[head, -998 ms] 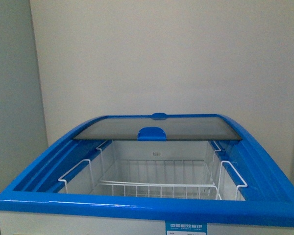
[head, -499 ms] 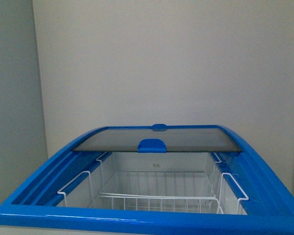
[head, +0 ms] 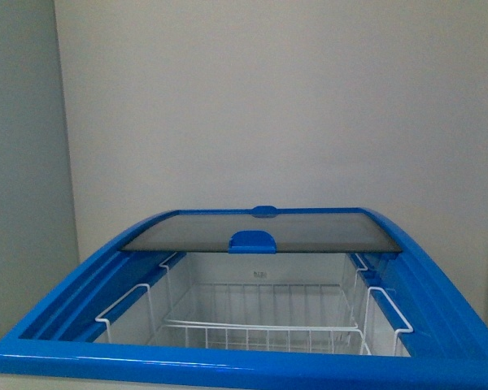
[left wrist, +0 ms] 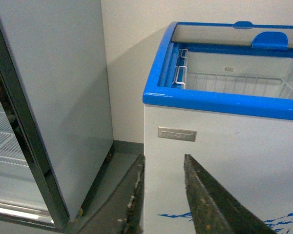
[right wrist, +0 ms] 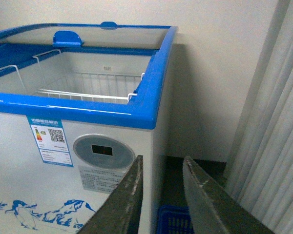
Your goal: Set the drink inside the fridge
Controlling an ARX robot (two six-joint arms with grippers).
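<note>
The drink is out of view in every frame. The fridge (head: 228, 366) is a white chest cooler with a blue rim, and it fills the lower part of the front view. Its glass lid (head: 309, 231) is slid to the back, leaving the white wire baskets (head: 260, 313) inside exposed. My left gripper (left wrist: 162, 161) is open and empty. It hangs below the rim, in front of the fridge (left wrist: 219, 100) at its left corner. My right gripper (right wrist: 162, 161) is also open and empty, low by the right front corner of the fridge (right wrist: 88, 109).
A tall grey upright fridge (left wrist: 53, 97) stands close on the left, with a narrow strip of floor between it and the cooler. On the right hang pale curtains (right wrist: 273, 122), and a blue crate (right wrist: 173, 222) sits on the floor by the cooler's corner. A plain wall is behind.
Since a second ago the front view has shifted: the cooler's front rim sits lower in the picture and its front label has dropped out of sight. Nothing has moved in the last half second.
</note>
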